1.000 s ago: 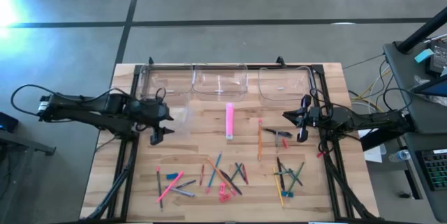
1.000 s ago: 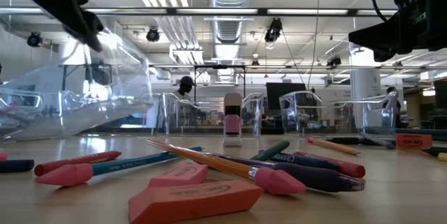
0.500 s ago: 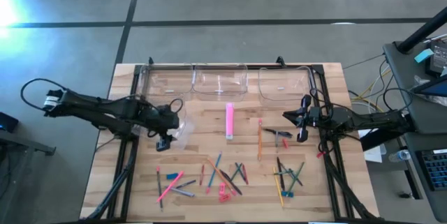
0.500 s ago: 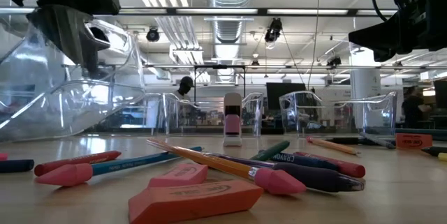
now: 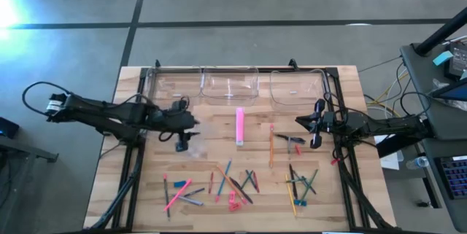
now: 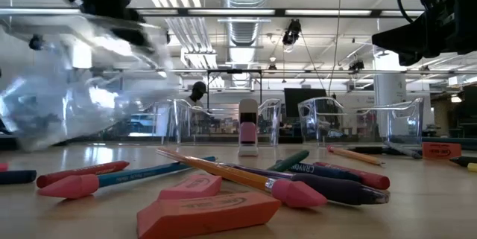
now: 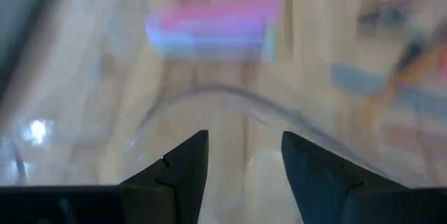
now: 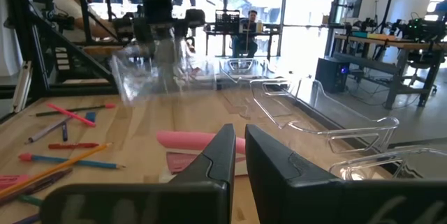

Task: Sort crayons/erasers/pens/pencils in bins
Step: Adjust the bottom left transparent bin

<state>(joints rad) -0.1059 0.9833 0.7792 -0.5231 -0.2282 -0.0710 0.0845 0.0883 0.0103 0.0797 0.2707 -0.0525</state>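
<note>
the left gripper (image 5: 182,133), fingers pinching the wall of one clear bin (image 5: 191,133), carries it inward; next it should be set down flat, while the right gripper (image 5: 315,127) waits nearly closed.

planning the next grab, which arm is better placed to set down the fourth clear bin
Left. The left gripper already carries the clear bin above the table, left of the pink block. The right gripper waits by the right edge, holding nothing.
</note>
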